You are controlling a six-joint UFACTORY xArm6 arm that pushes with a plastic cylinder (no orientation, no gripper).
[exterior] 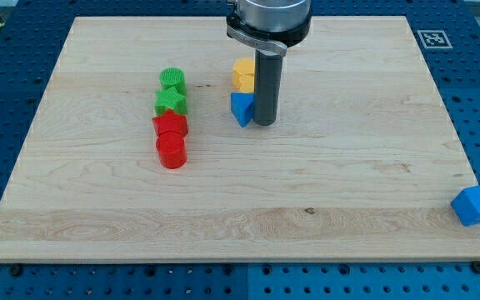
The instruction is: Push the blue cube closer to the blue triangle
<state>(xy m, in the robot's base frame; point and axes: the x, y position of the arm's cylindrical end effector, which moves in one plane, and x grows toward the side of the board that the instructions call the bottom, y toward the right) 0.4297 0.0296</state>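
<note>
The blue cube [476, 205] sits at the view's bottom right, at the very edge of the wooden board, partly over the blue pegboard. The blue triangle [241, 108] lies near the board's upper middle, just below a yellow block [243, 75]. My tip [264, 123] stands on the board right beside the blue triangle, on its right side, touching or nearly touching it. The tip is far from the blue cube, up and to its left.
A column of blocks stands left of the triangle: a green cylinder [172, 80], a green star [172, 102], a red star-like block [171, 126] and a red cylinder [172, 152]. The wooden board [240, 217] rests on a blue pegboard table.
</note>
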